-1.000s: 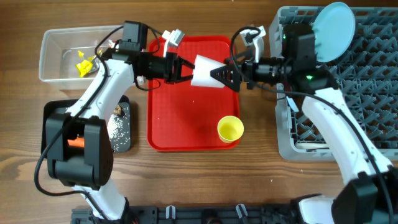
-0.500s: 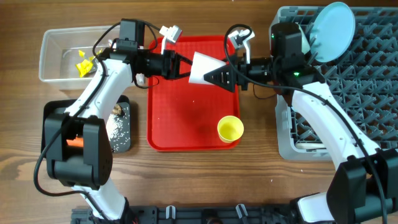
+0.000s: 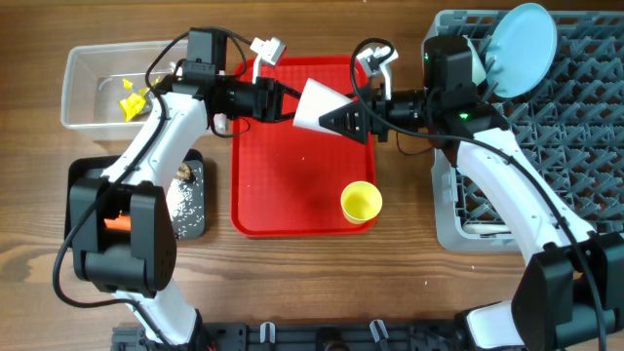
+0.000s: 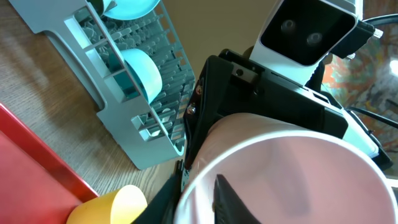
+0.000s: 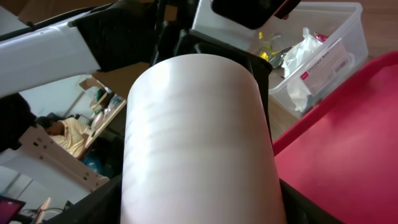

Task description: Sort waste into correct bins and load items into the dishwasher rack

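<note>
Pink cup (image 3: 314, 102) is hanging above the red tray (image 3: 292, 185), left gripper (image 3: 291, 100) letting go of its rim, right gripper (image 3: 341, 115) clamping its body; I'm handing it over; next, I'm judging, left withdraws before racking.

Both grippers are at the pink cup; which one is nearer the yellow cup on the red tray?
Right. In the overhead view the right gripper is up-left of the yellow cup; the left gripper is farther left.

Left arm (image 3: 161, 127) and right arm (image 3: 517, 195): white link shells, black joint housings, looping black cables (image 3: 373, 42); green indicator light (image 3: 464, 116) at 2 o'clock; silver screws (image 4: 199, 89).
</note>
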### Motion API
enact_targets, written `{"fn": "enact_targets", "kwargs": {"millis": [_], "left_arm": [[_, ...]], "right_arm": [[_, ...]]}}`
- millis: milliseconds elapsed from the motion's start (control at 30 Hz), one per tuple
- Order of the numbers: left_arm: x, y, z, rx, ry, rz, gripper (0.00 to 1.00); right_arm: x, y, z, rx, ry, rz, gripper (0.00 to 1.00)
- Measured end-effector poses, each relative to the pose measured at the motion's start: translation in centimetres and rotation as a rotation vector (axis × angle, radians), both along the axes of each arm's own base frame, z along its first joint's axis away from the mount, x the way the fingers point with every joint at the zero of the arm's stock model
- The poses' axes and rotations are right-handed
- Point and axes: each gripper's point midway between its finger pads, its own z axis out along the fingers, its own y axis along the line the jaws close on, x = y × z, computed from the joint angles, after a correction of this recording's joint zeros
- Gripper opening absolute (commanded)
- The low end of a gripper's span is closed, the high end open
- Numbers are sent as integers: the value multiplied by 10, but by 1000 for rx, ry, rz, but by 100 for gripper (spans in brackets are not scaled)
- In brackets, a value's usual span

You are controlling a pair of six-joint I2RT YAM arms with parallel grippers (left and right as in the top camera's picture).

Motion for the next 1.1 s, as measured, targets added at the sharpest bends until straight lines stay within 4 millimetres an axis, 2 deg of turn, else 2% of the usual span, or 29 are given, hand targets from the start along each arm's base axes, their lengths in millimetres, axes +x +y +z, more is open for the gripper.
{"fn": "enact_targets", "kwargs": {"millis": [167, 300, 400, 433, 467, 600, 700, 733, 767, 800, 833, 900, 1033, 1100], "left_arm": [[4, 0, -6, 35, -4, 23, 30], [7, 4, -26, 143, 54, 80, 30], [10, 11, -51, 278, 105, 142, 32], [10, 14, -57, 312, 117, 156, 33], [12, 20, -70, 390, 134, 190, 33], [15, 34, -92, 530, 148, 249, 34], [20, 43, -102, 604, 134, 286, 46], [22, 45, -105, 624, 131, 297, 54], [23, 47, -107, 639, 127, 304, 66], [23, 49, -109, 656, 123, 311, 87], [24, 50, -110, 670, 114, 315, 100], [26, 54, -114, 698, 107, 327, 100], [29, 57, -116, 722, 95, 343, 100], [32, 57, -116, 721, 81, 350, 100]], "right_arm": [[8, -2, -6, -30, 0, -45, 58], [21, -9, -14, -74, 18, -128, 58], [36, -27, -21, -104, 64, -217, 57], [42, -39, -26, -120, 95, -264, 56], [46, -46, -30, -130, 113, -292, 56], [49, -73, -51, -194, 237, -393, 55], [43, -86, -69, -280, 326, -452, 55], [40, -90, -73, -316, 353, -469, 55], [37, -96, -75, -358, 380, -491, 55], [33, -104, -75, -415, 401, -520, 55], [31, -111, -71, -461, 407, -546, 55], [27, -126, -53, -551, 398, -605, 56], [26, -159, 3, -679, 310, -749, 57], [26, -178, 22, -716, 280, -826, 56]]}}
